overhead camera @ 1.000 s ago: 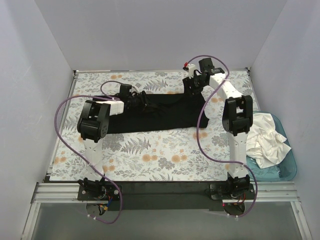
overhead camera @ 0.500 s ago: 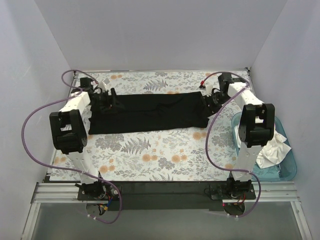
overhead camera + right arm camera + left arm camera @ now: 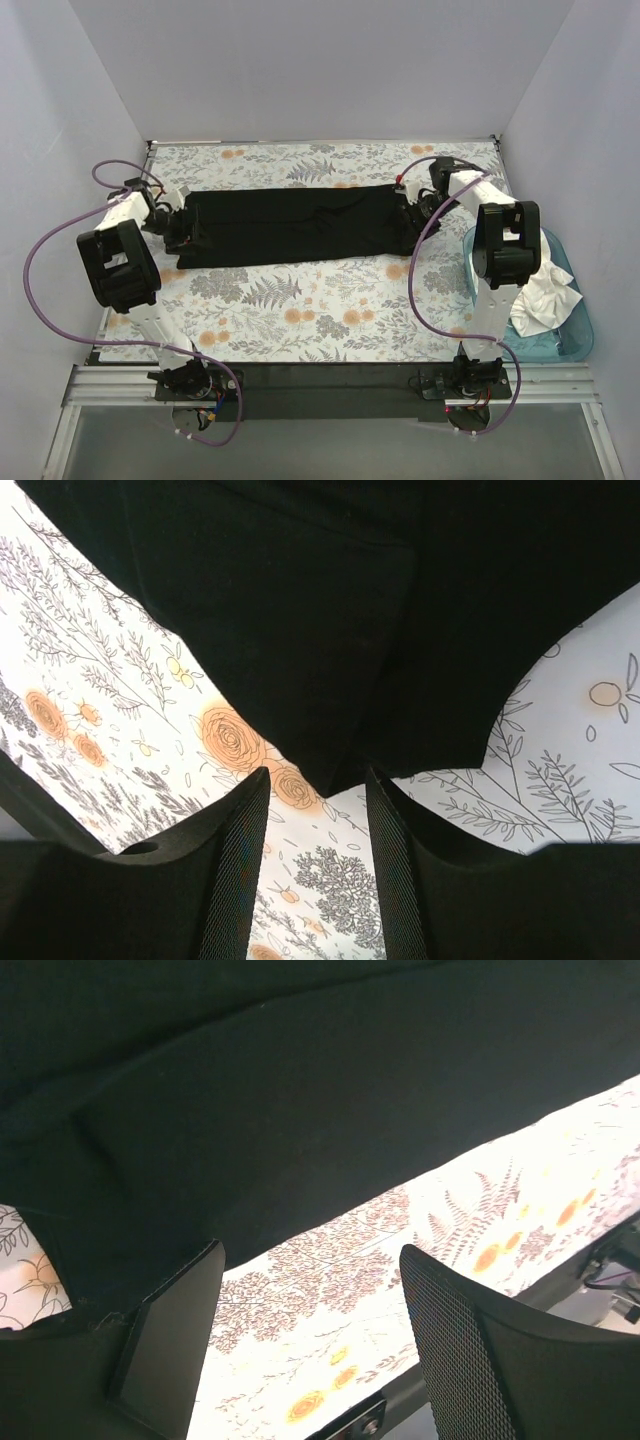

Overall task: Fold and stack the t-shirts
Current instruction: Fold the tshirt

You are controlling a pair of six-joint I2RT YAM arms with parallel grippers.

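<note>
The black t-shirt (image 3: 300,222) lies folded in a long flat strip across the floral sheet. My left gripper (image 3: 180,228) is low at its left end. In the left wrist view the left gripper (image 3: 312,1260) is open, with the black cloth (image 3: 300,1090) just ahead of its fingers and nothing held. My right gripper (image 3: 410,210) is at the shirt's right end. In the right wrist view the right gripper (image 3: 316,780) is open, and a corner of the black cloth (image 3: 350,600) points into the gap between its fingers. White t-shirts (image 3: 545,300) lie crumpled in the tub.
The grey-and-orange floral sheet (image 3: 300,310) covers the table. A teal tub (image 3: 582,340) stands at the right edge beside the right arm. White walls close in the left, back and right sides. A dark metal rail (image 3: 330,385) runs along the near edge.
Both arms have swung outward to the shirt's two ends. The black shirt lies about as long and flat as before. The white shirts in the tub are partly hidden by the right arm.
</note>
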